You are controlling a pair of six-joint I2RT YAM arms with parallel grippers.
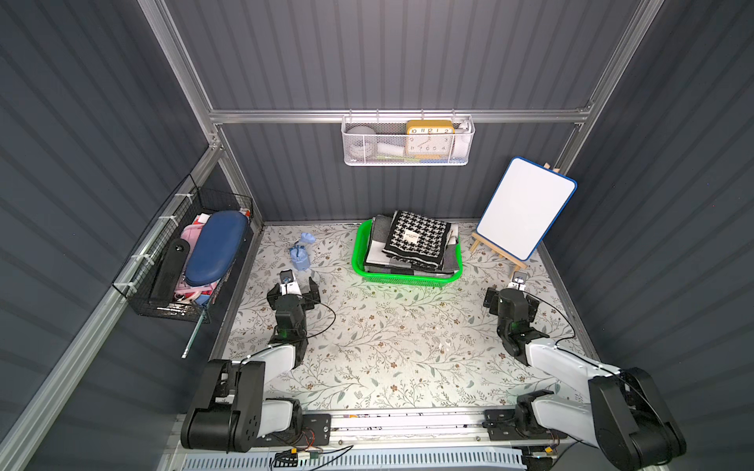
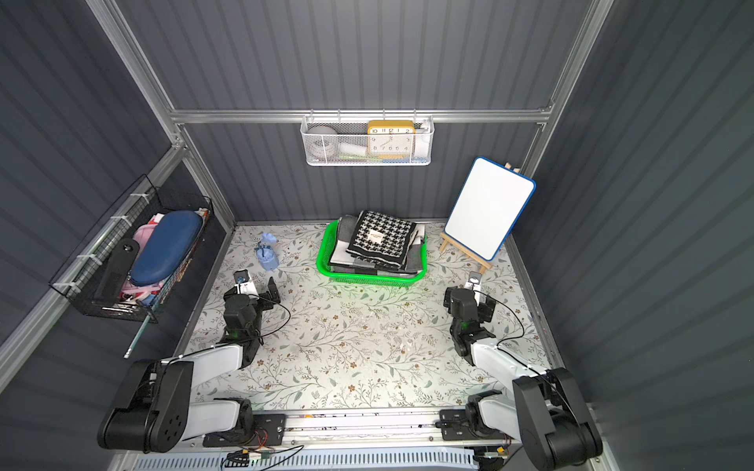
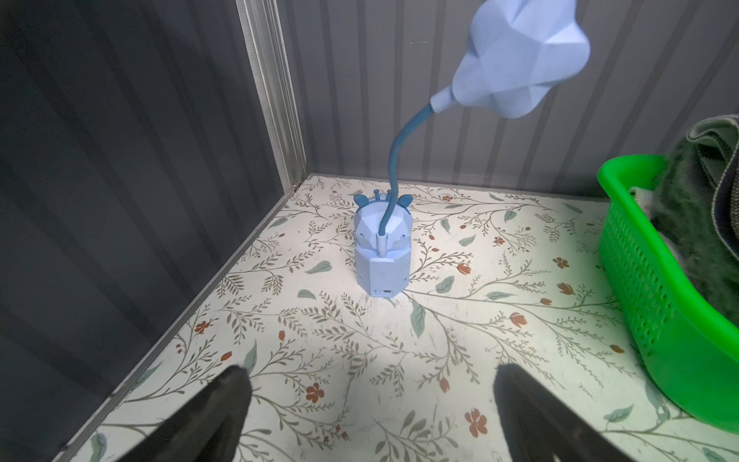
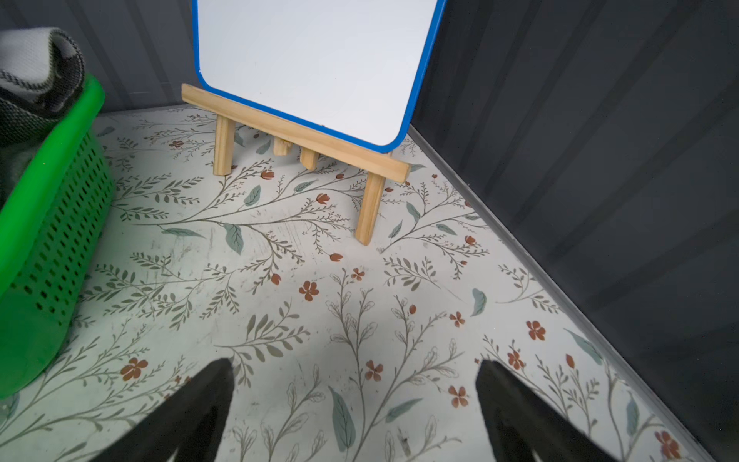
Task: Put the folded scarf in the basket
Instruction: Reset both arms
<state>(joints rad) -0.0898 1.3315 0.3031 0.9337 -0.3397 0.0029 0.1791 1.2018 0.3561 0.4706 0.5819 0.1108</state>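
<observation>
**Item:** folded scarf [image 1: 416,240], black-and-white houndstooth with a small label, topmost on a stack of grey folded cloth.

**Location:** inside the green basket [image 1: 408,280], at the back centre of the floral table [image 1: 387,338]. The cloth rises above the rim.

**Left gripper** [image 1: 293,290]: fingers released and spread wide, empty, low over the table, left of the basket and apart from it.

**Right gripper** [image 1: 512,294]: likewise released and empty, right of the basket and apart from it. The scarf lies farther back between the two grippers, touched by neither.

**Both top views alone show:** the scarf's pattern and label, the white mesh wall basket [image 1: 408,159] with a yellow clock [image 1: 430,136], and the black wire basket [image 1: 171,312] on the left wall.

**Left wrist view adds:** a port low on the base of the upright blue gooseneck lamp [image 3: 384,256]. Only a cloth edge shows over the perforated basket wall.

**Right wrist view adds:** the legs of the wooden easel [image 4: 296,132] under the whiteboard [image 4: 316,60], and grey cloth over a basket corner.
</observation>
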